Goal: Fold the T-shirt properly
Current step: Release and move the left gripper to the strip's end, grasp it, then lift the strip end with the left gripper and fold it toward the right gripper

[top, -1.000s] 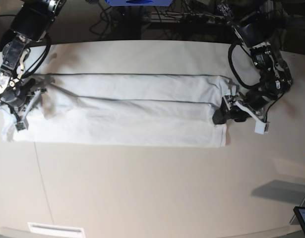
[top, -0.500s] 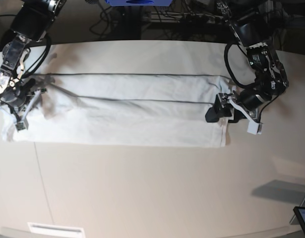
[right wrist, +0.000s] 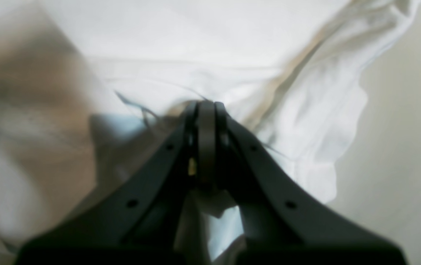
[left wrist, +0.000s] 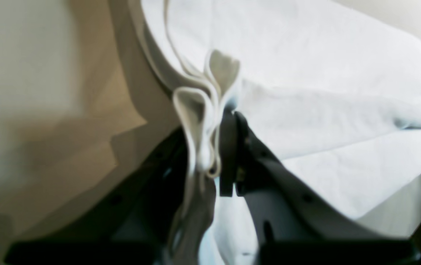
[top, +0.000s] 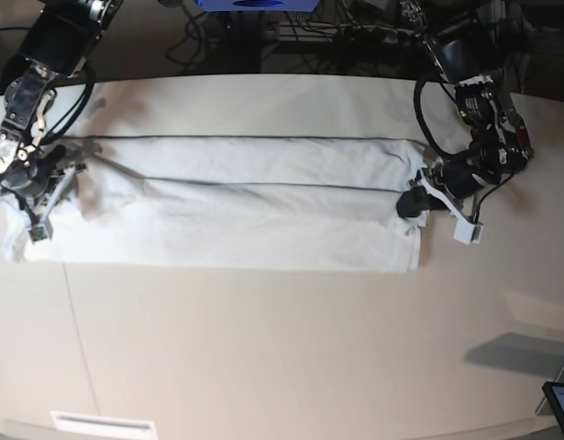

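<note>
The white T-shirt lies folded lengthwise into a long band across the off-white table. My left gripper is at the band's right end, shut on it. The left wrist view shows its black fingers pinching several bunched hem layers of the T-shirt, the left gripper closed tight around them. At the band's left end my right gripper rests on the cloth. In the right wrist view, the right gripper is shut, and the T-shirt puckers at its tips.
Cables and a blue object sit behind the table's far edge. A dark tablet corner shows at the lower right, and a white label lies by the front edge. Bare tabletop stretches in front of the shirt.
My left gripper has moved in onto the shirt's right end and shut on the hem layers. The right arm and the rest of the shirt have not moved.
</note>
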You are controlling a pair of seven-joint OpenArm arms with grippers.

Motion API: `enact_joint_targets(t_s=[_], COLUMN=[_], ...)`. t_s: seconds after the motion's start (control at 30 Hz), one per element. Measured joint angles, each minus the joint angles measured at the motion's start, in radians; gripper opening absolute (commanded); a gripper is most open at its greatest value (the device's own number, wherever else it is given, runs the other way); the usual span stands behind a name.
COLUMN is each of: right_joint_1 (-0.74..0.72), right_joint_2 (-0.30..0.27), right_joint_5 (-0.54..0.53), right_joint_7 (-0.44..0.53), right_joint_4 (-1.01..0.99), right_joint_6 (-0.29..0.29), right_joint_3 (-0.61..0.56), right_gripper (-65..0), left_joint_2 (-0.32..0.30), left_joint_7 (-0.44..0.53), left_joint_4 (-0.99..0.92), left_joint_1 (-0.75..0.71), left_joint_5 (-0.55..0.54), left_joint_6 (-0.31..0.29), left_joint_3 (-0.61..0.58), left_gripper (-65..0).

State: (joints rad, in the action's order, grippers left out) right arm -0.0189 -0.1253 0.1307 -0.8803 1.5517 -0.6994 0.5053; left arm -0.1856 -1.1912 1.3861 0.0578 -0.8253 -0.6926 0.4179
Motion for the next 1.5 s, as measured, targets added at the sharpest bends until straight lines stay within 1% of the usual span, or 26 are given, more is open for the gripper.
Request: enact_joint_targets(t_s=[0.1, 0.17, 0.2, 0.27, 0.37, 0.5, 0.6, 0.8, 0.9, 1.0, 1.07, 1.23, 1.27, 1.4, 1.5], right_joint_1=[0.000, 0.000, 0.003, 0.008, 0.008, 0.008, 0.008, 0.008, 0.008, 0.008, 0.008, 0.008, 0.008, 0.008, 0.008], right_joint_2=[0.002, 0.003, 0.003, 0.004, 0.004, 0.004, 0.004, 0.004, 0.004, 0.004, 0.004, 0.004, 0.004, 0.004, 0.004], right_joint_5=[0.000, -0.001, -0.001, 0.000, 0.000, 0.000, 0.000, -0.003, -0.003, -0.003, -0.003, -0.004, -0.003, -0.003, -0.003], right_joint_7=[0.000, 0.000, 0.002, 0.011, 0.011, 0.010, 0.010, 0.010, 0.010, 0.010, 0.010, 0.008, 0.007, 0.007, 0.007], right_joint_4=[0.000, 0.000, 0.001, 0.002, 0.002, 0.002, 0.002, 0.002, 0.002, 0.002, 0.002, 0.002, 0.002, 0.002, 0.002], right_joint_6=[0.000, 0.000, 0.000, 0.000, 0.000, 0.000, 0.000, 0.000, 0.000, 0.000, 0.000, 0.000, 0.000, 0.000, 0.000], right_joint_3=[0.000, -0.002, -0.002, -0.002, -0.002, -0.002, -0.002, -0.002, -0.002, -0.002, -0.002, -0.002, -0.002, -0.002, -0.002], right_gripper=[-64.0, -64.0, -64.0, -64.0, -64.0, -64.0, -64.0, -64.0, -64.0, -64.0, -64.0, -64.0, -64.0, -64.0, -64.0], left_joint_2=[0.003, 0.003, 0.002, 0.000, -0.002, 0.012, 0.045, 0.119, 0.168, 0.204, 0.220, 0.229, 0.230, 0.241, 0.243], left_joint_7=[-0.017, -0.016, -0.014, -0.012, -0.006, -0.042, -0.043, -0.043, -0.043, -0.039, -0.039, -0.035, -0.034, 0.035, 0.039], left_joint_4=[0.103, 0.196, 0.245, 0.332, 0.406, 0.407, 0.406, 0.406, 0.404, 0.392, 0.349, 0.219, 0.208, 0.199, 0.198], left_joint_1=[-0.004, -0.018, -0.025, -0.035, -0.037, -0.023, -0.001, 0.023, 0.037, 0.039, 0.046, 0.074, 0.075, 0.078, 0.077], left_joint_5=[0.005, -0.007, -0.005, 0.010, -0.002, -0.003, 0.005, 0.007, 0.009, 0.007, 0.006, 0.011, 0.012, 0.012, 0.012], left_joint_6=[0.000, 0.051, 0.089, 0.128, 0.144, 0.208, 0.251, 0.252, 0.253, 0.252, 0.255, 0.259, 0.259, 0.259, 0.260], left_joint_3=[-0.002, -0.010, -0.029, -0.087, -0.206, -0.354, -0.425, -0.534, -0.582, -0.607, -0.620, -0.669, -0.674, -0.674, -0.674], left_gripper=[-65.0, -65.0, -65.0, -65.0, -65.0, -65.0, -65.0, -65.0, -65.0, -65.0, -65.0, -65.0, -65.0, -65.0, -65.0])
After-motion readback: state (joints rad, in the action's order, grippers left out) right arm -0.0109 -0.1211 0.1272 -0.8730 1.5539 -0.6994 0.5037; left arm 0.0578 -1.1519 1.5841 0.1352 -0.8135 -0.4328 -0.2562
